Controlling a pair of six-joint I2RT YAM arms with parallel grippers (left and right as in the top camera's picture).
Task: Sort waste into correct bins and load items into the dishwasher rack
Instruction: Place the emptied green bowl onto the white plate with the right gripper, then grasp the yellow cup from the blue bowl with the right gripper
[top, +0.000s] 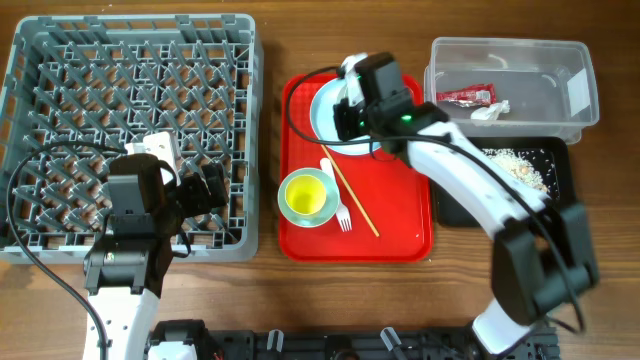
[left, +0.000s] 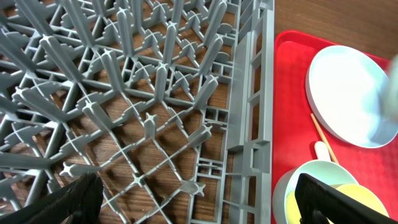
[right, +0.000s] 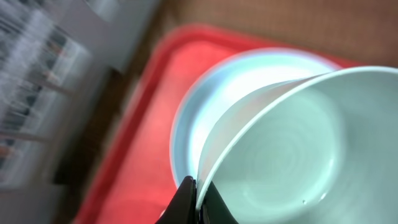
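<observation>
My right gripper (right: 199, 196) is shut on the rim of a pale mint-green bowl (right: 292, 155) and holds it tilted over the round pale-blue plate (top: 325, 110) on the red serving tray (top: 300, 215). The second mint-green bowl (top: 308, 197) holds the yellow cup (top: 307, 200). The white fork (top: 334, 195) and the wooden chopstick (top: 352, 198) lie beside it. My left gripper (left: 196, 202) is open and empty above the grey dishwasher rack (top: 130, 130), near its right wall (left: 255, 124). The red wrapper (top: 465, 96) and white scrap (top: 490, 110) lie in the clear tub (top: 570, 60). Rice crumbs (top: 520, 165) lie in the black tray (top: 560, 160).
The rack fills the left of the wooden table, the red tray the middle, the tub and black tray the right. A black cable (top: 40, 160) loops over the rack's left side.
</observation>
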